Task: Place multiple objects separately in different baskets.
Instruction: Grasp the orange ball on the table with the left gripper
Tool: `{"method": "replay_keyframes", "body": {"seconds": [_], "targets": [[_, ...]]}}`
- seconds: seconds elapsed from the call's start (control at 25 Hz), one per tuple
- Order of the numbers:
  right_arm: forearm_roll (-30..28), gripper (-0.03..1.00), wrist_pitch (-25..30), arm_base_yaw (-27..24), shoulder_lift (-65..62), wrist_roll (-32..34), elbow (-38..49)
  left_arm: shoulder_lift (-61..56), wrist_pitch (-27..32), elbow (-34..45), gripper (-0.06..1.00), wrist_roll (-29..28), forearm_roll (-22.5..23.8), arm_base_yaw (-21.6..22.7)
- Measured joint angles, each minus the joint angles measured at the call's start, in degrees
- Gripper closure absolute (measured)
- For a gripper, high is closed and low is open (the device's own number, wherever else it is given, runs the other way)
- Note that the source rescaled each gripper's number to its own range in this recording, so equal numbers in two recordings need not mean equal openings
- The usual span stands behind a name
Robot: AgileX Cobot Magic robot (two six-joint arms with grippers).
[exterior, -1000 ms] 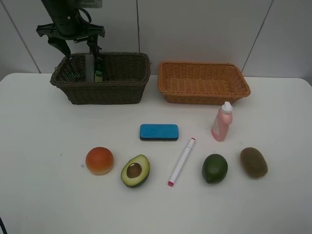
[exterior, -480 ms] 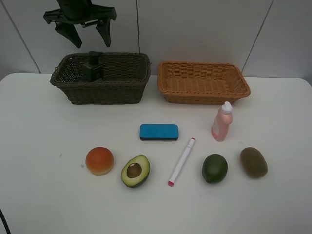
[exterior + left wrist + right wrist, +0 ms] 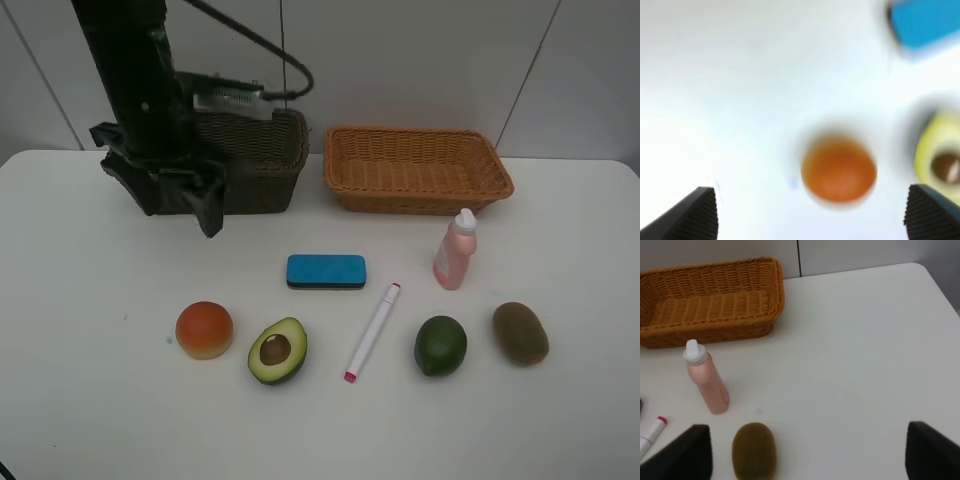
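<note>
As L gripper (image 3: 812, 220) hovers, fruit (image 3: 838, 169) round, orange-red.

- White smooth-topped table (image 3: 90, 410): fills the near and middle ground and runs the full width, left to right. Its far corners are rounded.
- Pale grey-white panelled wall (image 3: 420, 60): rises directly behind the table's far edge, flat and matte.
- Thin dark seams (image 3: 283, 70) divide the wall: one vertical left of centre, one slanting at far left, one slanting at right.
- Light: even and diffuse, and shadows on the tabletop are short and soft.
- Small faint speck (image 3: 125, 318) on the tabletop, near left.
- Duller grey surface (image 3: 949, 285) past the table's far-right corner; floor or wall, cannot tell.
- Left wrist view: tabletop blurred.
</note>
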Motion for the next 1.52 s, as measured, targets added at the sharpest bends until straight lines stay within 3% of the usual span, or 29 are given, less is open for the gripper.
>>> {"method": "replay_keyframes", "body": {"seconds": [0.24,0.84,1.24,1.52], "targets": [[0.0,0.01,0.0,0.0,0.0,0.0,0.0,-0.53,-4.47,13.63,0.1,1.53,-0.01,-2.9],[0.0,0.01,0.0,0.0,0.0,0.0,0.0,0.23,-27.35,22.23,0.1,6.65,-1.72,-3.27],[0.0,0.01,0.0,0.0,0.0,0.0,0.0,4.53,-29.86,22.42,0.1,10.79,-6.27,-3.27],[0.0,0.01,0.0,0.0,0.0,0.0,0.0,5.72,-30.3,22.42,0.1,11.36,-6.74,-3.27]]}}
